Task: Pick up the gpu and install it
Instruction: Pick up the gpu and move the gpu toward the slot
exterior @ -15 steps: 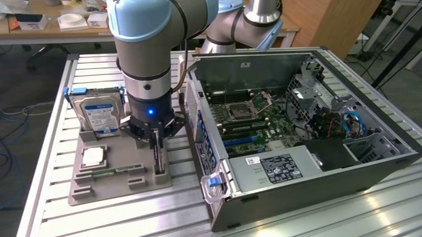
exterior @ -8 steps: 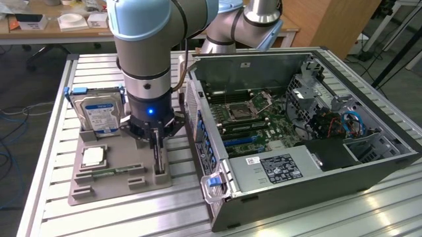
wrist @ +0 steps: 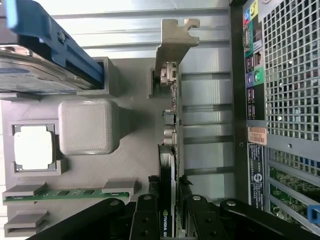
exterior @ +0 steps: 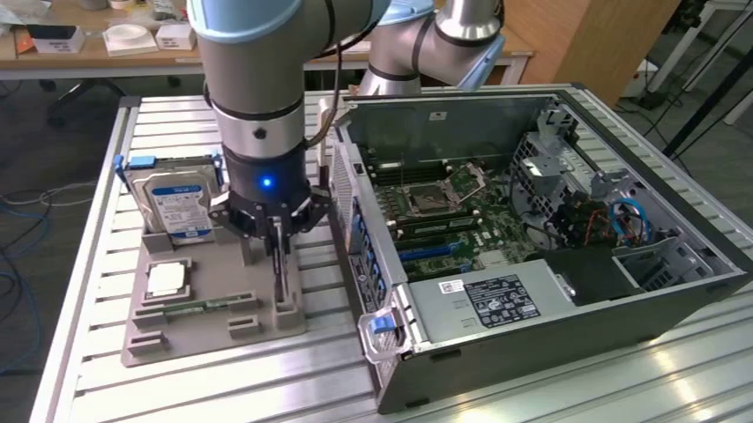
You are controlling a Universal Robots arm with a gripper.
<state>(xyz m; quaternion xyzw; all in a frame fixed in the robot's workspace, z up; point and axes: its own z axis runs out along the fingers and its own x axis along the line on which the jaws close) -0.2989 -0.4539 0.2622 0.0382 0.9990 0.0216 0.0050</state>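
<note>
Our tool point(wrist: 167, 215) is clamped on the gpu point(wrist: 168, 165), which stands edge-on in the grey holder point(exterior: 200, 339) on the worktop point(exterior: 176, 388). We judge it grasped, not lifted; installing is left. The open computer case point(exterior: 659, 291) waits at three o'clock in the exterior view.

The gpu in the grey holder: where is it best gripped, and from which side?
Pinch the long top edge across its flat faces, coming straight down. The gpu stands thin edge up in the grey holder, leaving that edge exposed; avoid the metal bracket end. The hand grips it this way.
</note>
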